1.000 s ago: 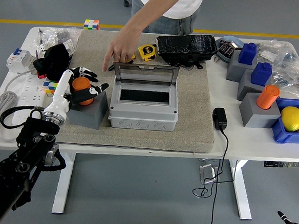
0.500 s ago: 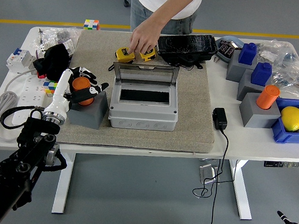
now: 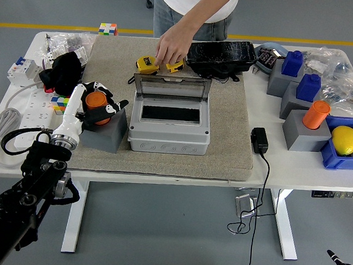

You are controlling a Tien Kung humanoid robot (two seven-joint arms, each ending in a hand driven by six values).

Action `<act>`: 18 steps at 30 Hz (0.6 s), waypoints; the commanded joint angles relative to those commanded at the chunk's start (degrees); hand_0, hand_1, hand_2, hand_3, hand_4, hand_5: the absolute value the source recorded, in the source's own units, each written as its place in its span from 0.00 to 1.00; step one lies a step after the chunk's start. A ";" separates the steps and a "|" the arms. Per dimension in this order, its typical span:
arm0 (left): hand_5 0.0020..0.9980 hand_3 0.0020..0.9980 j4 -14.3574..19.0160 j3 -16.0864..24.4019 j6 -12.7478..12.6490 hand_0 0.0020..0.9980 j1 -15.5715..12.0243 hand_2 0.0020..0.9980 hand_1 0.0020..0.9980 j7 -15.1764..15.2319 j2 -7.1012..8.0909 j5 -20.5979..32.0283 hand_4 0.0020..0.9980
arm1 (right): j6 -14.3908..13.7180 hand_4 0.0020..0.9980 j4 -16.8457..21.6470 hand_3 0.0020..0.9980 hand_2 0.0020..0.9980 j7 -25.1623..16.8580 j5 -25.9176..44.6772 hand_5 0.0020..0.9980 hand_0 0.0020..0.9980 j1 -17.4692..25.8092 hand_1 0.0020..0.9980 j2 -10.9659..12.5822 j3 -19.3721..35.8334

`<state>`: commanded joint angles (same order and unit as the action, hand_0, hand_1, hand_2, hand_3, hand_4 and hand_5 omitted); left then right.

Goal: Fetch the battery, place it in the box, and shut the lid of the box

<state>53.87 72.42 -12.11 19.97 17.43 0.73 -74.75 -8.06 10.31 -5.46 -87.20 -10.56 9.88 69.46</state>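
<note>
We have our left hand [image 3: 97,100] wrapped around the orange battery [image 3: 95,100], which stands upright in its grey holder [image 3: 104,133]. The grey box [image 3: 169,127] sits just beside it at three o'clock, lid [image 3: 172,87] raised and its long axis running nine to three. Our left arm is clearly the nearer one; our right hand is just in sight at the bottom-right edge. We count two orange batteries, the second [image 3: 316,114] far off at three o'clock, and one box. At twelve o'clock a person's hand [image 3: 172,45] rests on two yellow tape measures [image 3: 147,64].
</note>
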 joint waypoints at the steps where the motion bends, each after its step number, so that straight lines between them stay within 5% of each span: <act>1: 0.15 0.24 0.00 -0.04 -0.02 0.21 0.03 0.24 0.24 -0.03 0.01 0.00 1.00 | 0.00 1.00 0.00 0.92 0.83 -0.01 0.06 1.00 0.92 -0.01 0.89 0.01 -0.06; 18: 0.14 0.16 -0.06 -0.29 -1.42 0.12 0.31 0.15 0.12 0.41 -0.12 0.36 1.00 | -0.05 1.00 0.00 0.92 0.83 -0.02 0.09 1.00 0.92 -0.23 0.89 0.01 0.18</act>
<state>53.81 72.12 -13.53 20.27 17.83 0.61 -74.39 -8.11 10.31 -5.48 -87.10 -10.79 9.89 69.64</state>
